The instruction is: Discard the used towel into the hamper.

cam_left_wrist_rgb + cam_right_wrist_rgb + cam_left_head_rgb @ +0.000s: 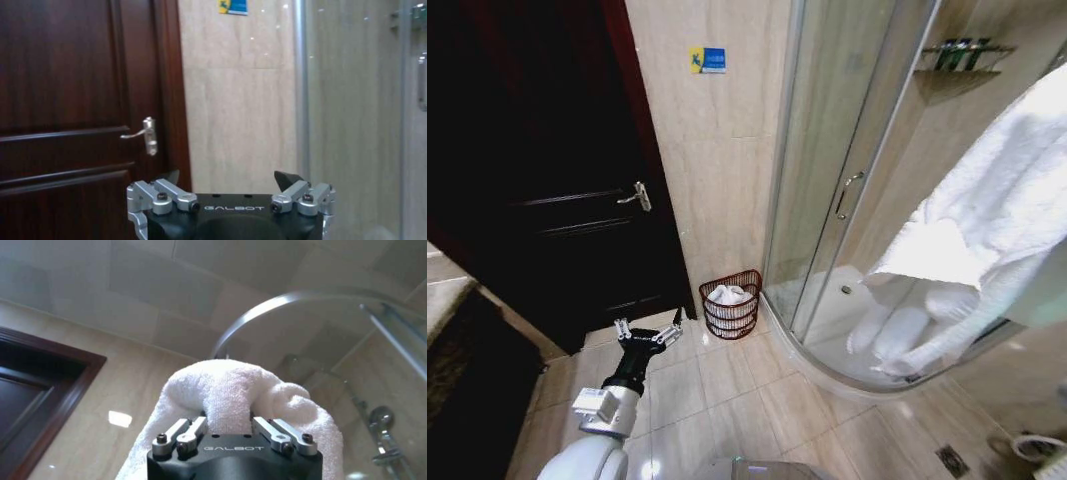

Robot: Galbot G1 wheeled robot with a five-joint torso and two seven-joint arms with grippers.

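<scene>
one towel (230, 390) is clamped in my right gripper (230, 432), a thick fold of white terry pinched between the jaws and the rest spilling down past the wrist; in the head view that same towel (1002, 190) hangs big and loose on the right, in front of the glass shower enclosure (827, 180). the hamper (731, 304) sits on the floor tiles against the beige wall, between the dark wooden door (537, 170) and the shower's edge, and it looks to have white cloth in it already. my left gripper (647, 334) is held level well above the floor, facing the door and wall, jaws spread wide and holding nothing. risks as i see them: the hamper is well apart from the right arm, so a long carry could let the trailing cloth drag on the floor or catch the shower's frame; the basket is small and part full, so a bulky drop may drape over the rim or tip it; and the left arm held out in front could get in the way. writing: "galbot" reads on both gripper bodies, and a small blue and yellow sign (708, 60) sits high on the wall, its text too small for me to read.
</scene>
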